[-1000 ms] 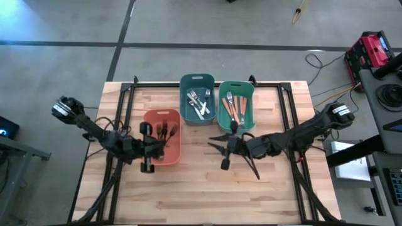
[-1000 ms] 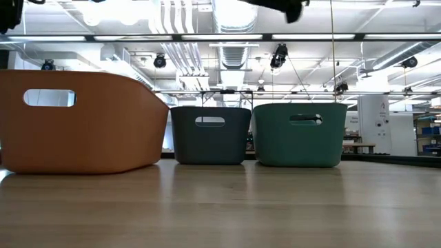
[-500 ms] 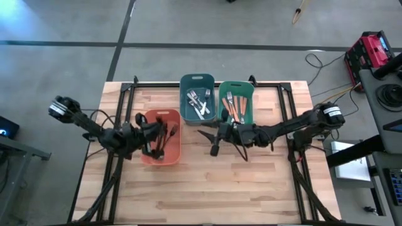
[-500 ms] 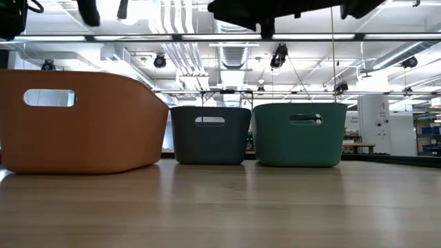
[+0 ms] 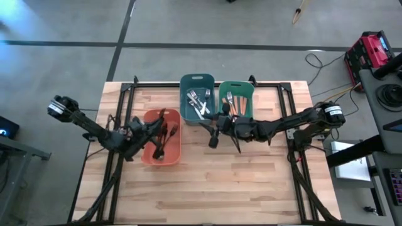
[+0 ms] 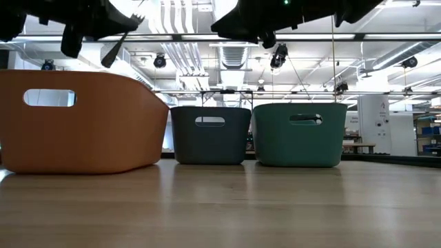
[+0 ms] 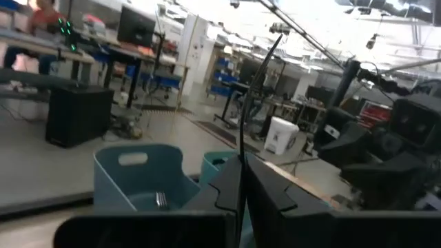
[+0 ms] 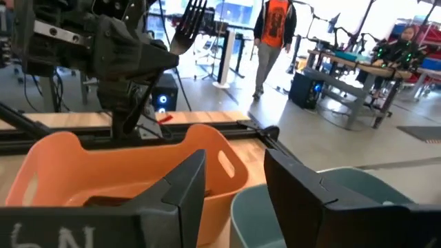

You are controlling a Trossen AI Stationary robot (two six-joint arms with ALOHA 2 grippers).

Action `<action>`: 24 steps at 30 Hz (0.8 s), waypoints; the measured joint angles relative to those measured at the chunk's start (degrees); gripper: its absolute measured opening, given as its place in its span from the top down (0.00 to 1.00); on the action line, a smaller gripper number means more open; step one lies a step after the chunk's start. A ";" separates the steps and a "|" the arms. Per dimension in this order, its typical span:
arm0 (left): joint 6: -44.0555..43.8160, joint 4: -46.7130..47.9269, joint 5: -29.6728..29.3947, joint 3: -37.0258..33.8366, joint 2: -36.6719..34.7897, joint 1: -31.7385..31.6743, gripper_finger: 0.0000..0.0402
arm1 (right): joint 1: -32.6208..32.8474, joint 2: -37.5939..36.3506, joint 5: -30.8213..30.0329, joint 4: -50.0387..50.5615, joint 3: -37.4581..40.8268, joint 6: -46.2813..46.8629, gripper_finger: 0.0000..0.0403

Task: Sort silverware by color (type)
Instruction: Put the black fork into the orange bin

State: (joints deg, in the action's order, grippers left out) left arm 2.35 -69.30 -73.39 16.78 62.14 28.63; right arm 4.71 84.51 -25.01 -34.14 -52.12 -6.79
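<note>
silverware (image 5: 200, 104) lies sorted in three bins on the wooden table (image 5: 251, 182), and one dark fork (image 8: 187, 24) is up in the air. the left gripper (image 5: 151, 125) is clamped tight on that dark fork, holding it over the salmon bin (image 5: 147, 154); in the right wrist view the fork's tines point upward above the gripper's body. in the left wrist view the fork's thin shaft (image 7: 249, 117) rises from between the pressed-together fingers (image 7: 272, 196). more dark pieces (image 5: 162, 139) lie inside the salmon bin. the right gripper (image 5: 212, 129) hangs just in front of the blue bin (image 5: 186, 113) and the green bin (image 5: 222, 116), its fingers (image 8: 306, 189) spread apart with nothing between them. plain shiny silver pieces rest in the blue bin, and orange-handled pieces (image 5: 237, 108) rest in the green bin. the blue and green bins stand side by side at the far middle of the table, the salmon bin nearer and to the left. in the low view both arms show as dark shapes above the bins. beyond the table, a person in an orange top (image 8: 274, 34) stands in the room.
</note>
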 joint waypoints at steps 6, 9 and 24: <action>-5.04 5.37 5.34 0.00 0.59 -0.03 1.00 | -0.03 0.00 0.03 1.04 0.00 0.20 0.64; -6.02 5.25 15.08 0.00 0.78 -0.08 1.00 | -0.18 0.00 2.72 1.08 0.00 0.21 0.64; -0.69 -3.98 35.51 0.75 4.15 -0.58 1.00 | -1.12 2.46 25.13 -7.36 -0.27 3.63 0.58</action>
State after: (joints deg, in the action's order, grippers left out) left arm 1.66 -73.29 -37.88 17.52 66.29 28.04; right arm 3.60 86.97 0.13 -41.50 -52.39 -3.16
